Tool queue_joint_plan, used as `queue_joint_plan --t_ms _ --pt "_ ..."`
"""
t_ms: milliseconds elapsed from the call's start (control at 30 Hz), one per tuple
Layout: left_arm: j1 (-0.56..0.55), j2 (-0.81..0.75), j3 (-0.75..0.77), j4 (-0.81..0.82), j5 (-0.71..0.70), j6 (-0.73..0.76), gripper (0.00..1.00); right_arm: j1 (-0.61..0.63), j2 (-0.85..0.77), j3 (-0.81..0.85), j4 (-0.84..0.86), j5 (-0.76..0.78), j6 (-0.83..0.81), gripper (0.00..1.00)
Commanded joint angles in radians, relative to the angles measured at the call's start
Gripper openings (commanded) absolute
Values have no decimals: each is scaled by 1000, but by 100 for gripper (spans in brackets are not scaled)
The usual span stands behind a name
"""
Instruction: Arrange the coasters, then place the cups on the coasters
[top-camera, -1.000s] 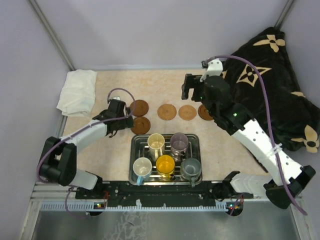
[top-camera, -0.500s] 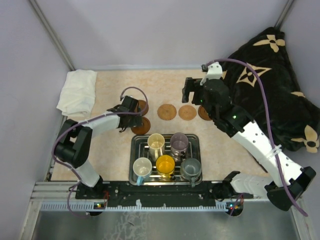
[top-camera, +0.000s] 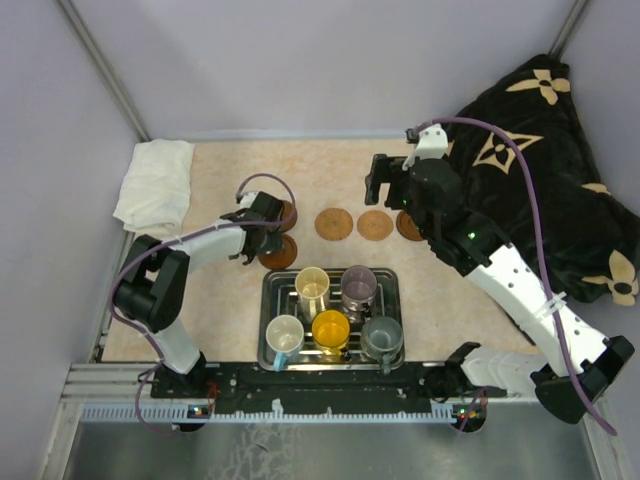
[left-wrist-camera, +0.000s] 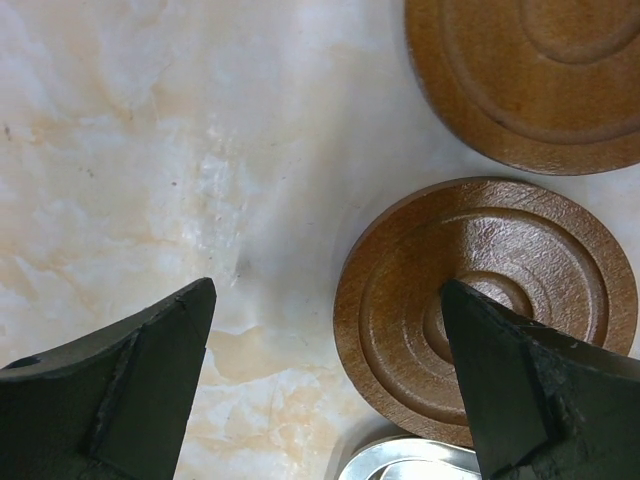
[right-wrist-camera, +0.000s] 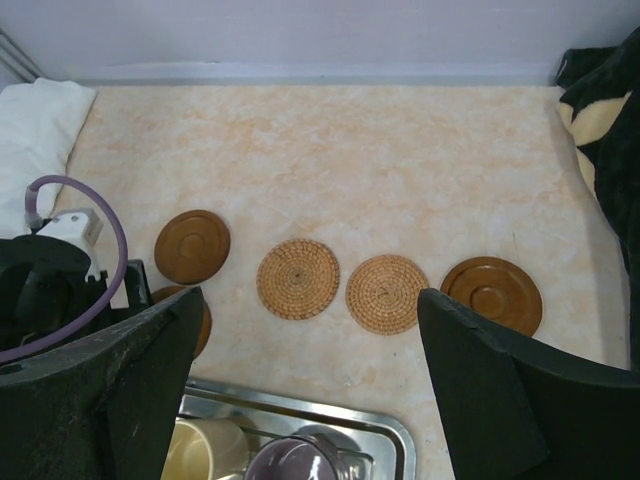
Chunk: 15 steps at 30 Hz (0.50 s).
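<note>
- Table (top-camera: 210, 290): marbled top, with both arms reaching out over it.
- Tray (top-camera: 390, 277): the steel one sits just to the right of the left gripper (left-wrist-camera: 328, 300) (a shiny corner pokes into the wrist view). All five cups (top-camera: 331, 327) are in it, so none is on a coaster yet.
- Right gripper (right-wrist-camera: 310, 298): the jaws are wide apart with nothing between them, and it hangs well above the table. Four coasters lie in a row below it. The row-end coaster (right-wrist-camera: 192, 246) is off toward its left finger, the two woven coasters (right-wrist-camera: 299, 278) are about under the gap, and the dark coaster (right-wrist-camera: 491, 294) is toward its right finger.
- Left gripper again: the jaws are spread as wide as they go and are empty. It is low over the table, right by the two dark discs.
- Odd coaster (left-wrist-camera: 485, 310): this is the one out of line, so I'd guess it's the one being sorted.
  - It isn't centred in the gap. It lies off to one side, tucked partly under the finger on the right of the wrist view, and the other finger has bare table under it.
  - The row-end coaster is further out past that same finger, close to the odd one but with a sliver of table between them.
- My read:
  - The left arm is far nearer, so this job is its to do.
  - The gripper is dragging the disc to the left with that right-of-view finger, its jaws still open.
  - The disc is round, so it has no long axis to line up with.
  - It is flat on the table though, so getting a finger under the edge looks fiddly.
</note>
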Motion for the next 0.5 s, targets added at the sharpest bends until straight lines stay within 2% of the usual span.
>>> queue_joint_plan --t_ms 0,167,467 --pt "13 -11 -65 -152 -76 -31 100 -5 -27 -1 50 8 20 89" --pt "48 -52 -80 -184 -101 -48 100 -5 -27 -5 50 7 24 89" --pt "203 -55 -65 -143 -9 -2 100 -5 -27 -8 38 11 21 89"
